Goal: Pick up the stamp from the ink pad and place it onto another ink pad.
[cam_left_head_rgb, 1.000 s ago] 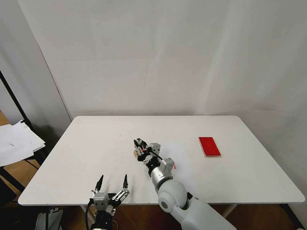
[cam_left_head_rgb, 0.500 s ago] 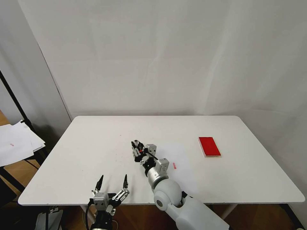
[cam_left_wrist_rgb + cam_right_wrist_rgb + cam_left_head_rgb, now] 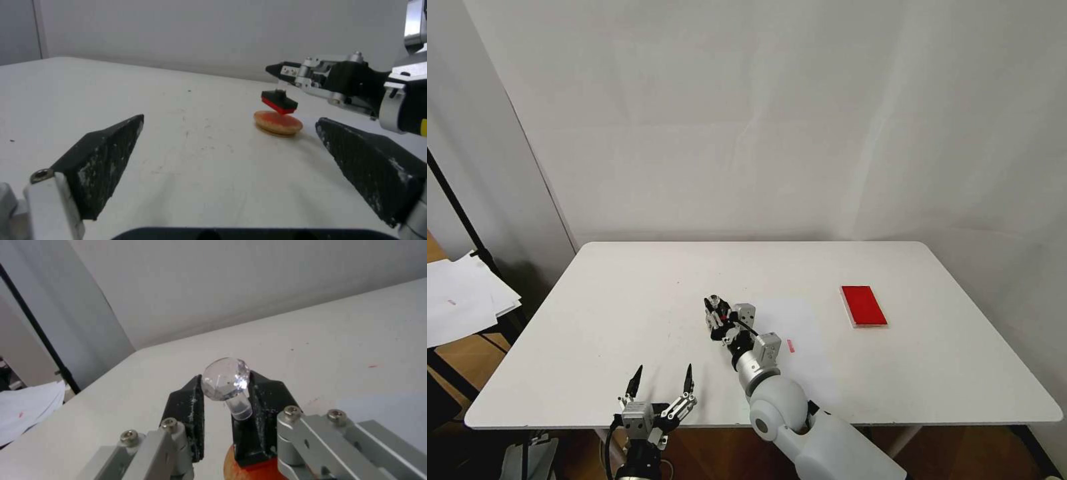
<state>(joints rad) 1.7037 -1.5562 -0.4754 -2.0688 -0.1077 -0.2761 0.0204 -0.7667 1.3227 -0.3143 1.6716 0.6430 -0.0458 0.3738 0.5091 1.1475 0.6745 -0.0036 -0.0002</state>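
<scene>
The white surface [image 3: 627,300] was seen carrying few things. A stack of loose papers [image 3: 460,300] lay on a separate stand off its left edge, beside a black pole. The ink pad [image 3: 863,305], a flat red rectangle with a thin white edge, lay on the right half, well apart from the rest, its long axis running front to back. A small pink mark [image 3: 790,345] was noted on the surface beside the right arm.

The right gripper [image 3: 714,308] was held over the middle of the surface, its fingers [image 3: 186,406] pinched on the clear neck of the stamp [image 3: 279,101]. The stamp was held just above another ink pad [image 3: 278,123], the small round tan-rimmed one, with a narrow gap apparent in the left wrist view, though contact could not be ruled out. The stamp was tilted, its black base and red face turned down toward the pad and its faceted knob up and away from the wrist.

The left gripper [image 3: 660,383] was parked at the near edge, its fingers spread wide and holding nothing; nothing lay between it and the round pad.

Against the picture half a second before, the right gripper was found slightly lower.
</scene>
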